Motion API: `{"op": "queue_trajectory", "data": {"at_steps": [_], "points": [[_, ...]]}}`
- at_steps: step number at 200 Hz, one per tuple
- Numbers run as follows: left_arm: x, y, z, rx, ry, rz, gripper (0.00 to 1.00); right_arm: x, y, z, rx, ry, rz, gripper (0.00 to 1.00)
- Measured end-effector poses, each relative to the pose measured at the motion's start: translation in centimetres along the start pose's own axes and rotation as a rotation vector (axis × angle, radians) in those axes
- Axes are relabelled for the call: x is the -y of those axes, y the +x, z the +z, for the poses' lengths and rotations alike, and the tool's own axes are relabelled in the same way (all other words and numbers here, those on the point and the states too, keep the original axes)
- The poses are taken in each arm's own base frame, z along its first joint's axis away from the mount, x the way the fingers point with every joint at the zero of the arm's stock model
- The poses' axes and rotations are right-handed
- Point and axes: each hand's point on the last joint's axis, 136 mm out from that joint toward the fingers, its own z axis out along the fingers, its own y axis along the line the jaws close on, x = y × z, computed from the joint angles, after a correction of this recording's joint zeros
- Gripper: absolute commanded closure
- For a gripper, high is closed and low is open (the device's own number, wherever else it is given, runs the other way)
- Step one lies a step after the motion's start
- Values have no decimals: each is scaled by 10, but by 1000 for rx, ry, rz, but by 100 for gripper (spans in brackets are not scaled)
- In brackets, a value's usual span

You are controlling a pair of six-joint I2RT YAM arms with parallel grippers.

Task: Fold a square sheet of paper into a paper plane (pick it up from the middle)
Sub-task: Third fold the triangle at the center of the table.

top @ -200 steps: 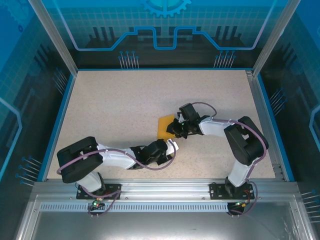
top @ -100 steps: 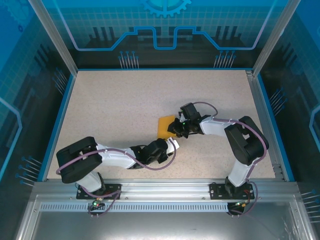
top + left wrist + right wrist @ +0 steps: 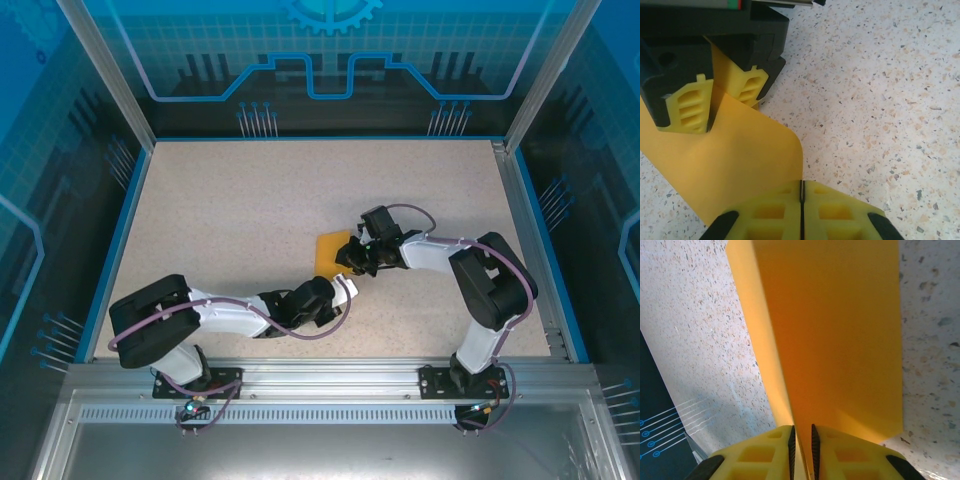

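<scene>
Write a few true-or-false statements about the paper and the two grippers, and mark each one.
1. The bright-orange folded paper sheet is between the part-open jaws of the right gripper. True.
2. The left gripper has its jaws spread wide. False: they are pressed together at the sheet's edge.
3. The sheet lies against the far wall. False: it sits near the middle of the speckled table.
4. Both grippers meet at the sheet. True.

Both arms stretch low and inward, the left gripper (image 3: 802, 192) and right gripper (image 3: 802, 437) facing each other, the left pinched onto the orange sheet (image 3: 740, 155), the right part open around its fold.
</scene>
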Motion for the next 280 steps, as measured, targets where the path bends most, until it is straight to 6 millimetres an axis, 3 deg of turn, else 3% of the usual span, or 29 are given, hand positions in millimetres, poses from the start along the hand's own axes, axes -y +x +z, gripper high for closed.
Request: {"op": "queue_trajectory", "data": {"at_steps": [59,98,153,210,267,280], "points": [[-17,-7,-10,22,62,-156,100,10,1,-5,12,46,-2,72],[-30,-14,-12,37,171,-294,100,12,-6,-21,57,66,-15,66],[-46,-32,-8,33,331,-480,100,30,-6,-41,99,128,-15,64],[-56,-24,8,-68,454,-650,98,39,-5,-51,113,164,-23,64],[-49,-11,12,-153,500,-703,97,48,-3,-57,114,219,-36,63],[-50,-12,14,-160,503,-712,97,44,-6,-60,121,224,-45,67]]}}
